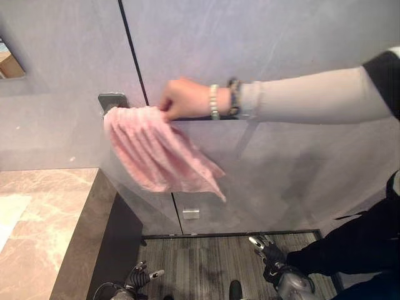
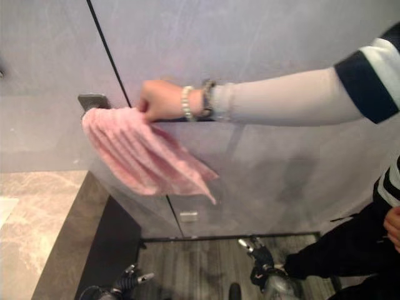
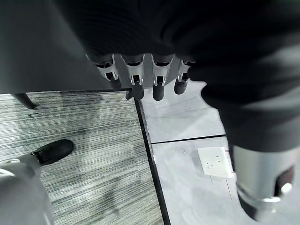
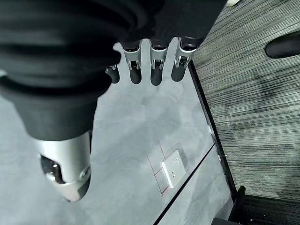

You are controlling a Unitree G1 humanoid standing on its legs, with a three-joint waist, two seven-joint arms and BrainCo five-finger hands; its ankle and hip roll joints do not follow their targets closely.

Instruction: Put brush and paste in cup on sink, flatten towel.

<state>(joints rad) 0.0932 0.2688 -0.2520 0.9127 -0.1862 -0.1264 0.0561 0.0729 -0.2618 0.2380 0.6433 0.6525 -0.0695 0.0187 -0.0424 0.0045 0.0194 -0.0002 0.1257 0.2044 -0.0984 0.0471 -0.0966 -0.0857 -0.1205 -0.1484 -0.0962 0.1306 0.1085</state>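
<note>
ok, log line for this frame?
towel: bunched on wall bar, person's hand holding it | left hand: low, open | right hand: low, open

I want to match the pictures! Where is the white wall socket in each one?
Left eye view: white wall socket low down, below the pink towel.
Right eye view: socket, same place.
Left wrist view: socket beside a dark wall seam.
Right wrist view: socket likewise.
Shared landmark: striped carpet.

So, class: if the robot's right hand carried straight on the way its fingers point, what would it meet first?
Probably the grey wall panel low down, near the white socket. The right hand hangs empty, fingers relaxed; depth is hard to judge.
</note>
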